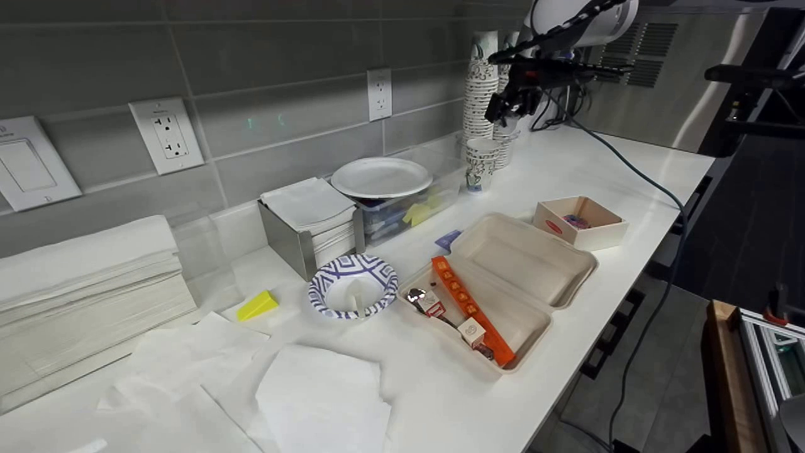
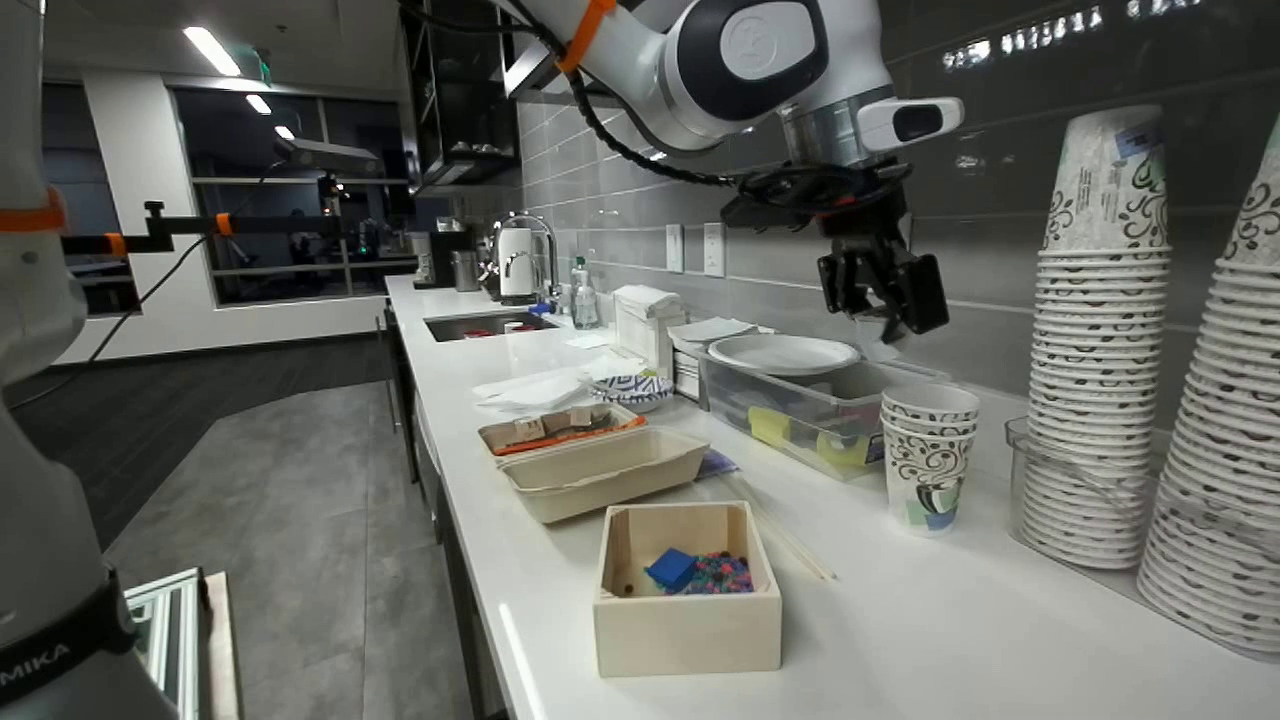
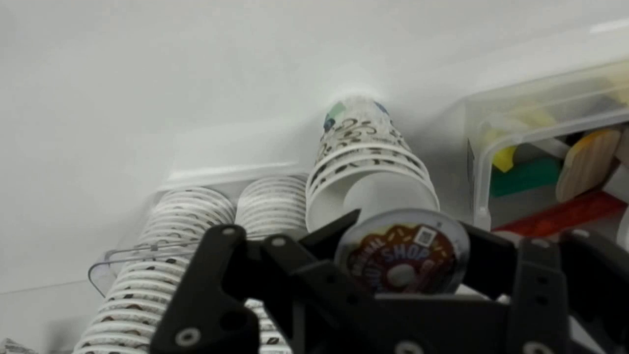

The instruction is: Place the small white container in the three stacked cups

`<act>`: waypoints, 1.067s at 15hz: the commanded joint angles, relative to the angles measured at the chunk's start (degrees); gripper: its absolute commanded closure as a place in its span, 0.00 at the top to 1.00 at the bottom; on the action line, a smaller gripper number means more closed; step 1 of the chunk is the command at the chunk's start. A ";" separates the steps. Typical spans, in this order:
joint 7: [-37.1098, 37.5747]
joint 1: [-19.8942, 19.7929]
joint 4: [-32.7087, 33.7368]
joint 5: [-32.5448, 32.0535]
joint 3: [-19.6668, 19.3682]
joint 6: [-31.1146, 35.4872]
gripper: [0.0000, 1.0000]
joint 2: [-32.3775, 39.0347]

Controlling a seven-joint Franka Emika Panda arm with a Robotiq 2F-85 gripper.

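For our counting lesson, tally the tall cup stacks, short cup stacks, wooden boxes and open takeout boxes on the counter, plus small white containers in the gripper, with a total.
Tall cup stacks: 2
Short cup stack: 1
Wooden box: 1
Open takeout box: 1
Small white container: 1
Total: 6

The bent arm (image 2: 740,70) points its end effector (image 2: 882,305) (fingers (image 2: 922,293) clamped) downward.

My wrist view looks down past my end effector (image 3: 405,246), close above the three cups (image 3: 366,152). In an exterior view I see the counter (image 1: 453,409) lengthwise from above; in an exterior view, flatter and facing roughly the opposite way, the box (image 2: 690,635) stands near (all three views share those cups).
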 commanded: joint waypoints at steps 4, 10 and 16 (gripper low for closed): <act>-0.57 -0.99 4.22 3.84 0.89 9.28 0.54 8.38; -0.19 -0.28 2.30 1.76 0.23 5.29 0.91 5.65; 3.15 1.91 -1.97 -4.17 -1.12 -12.90 1.00 -4.12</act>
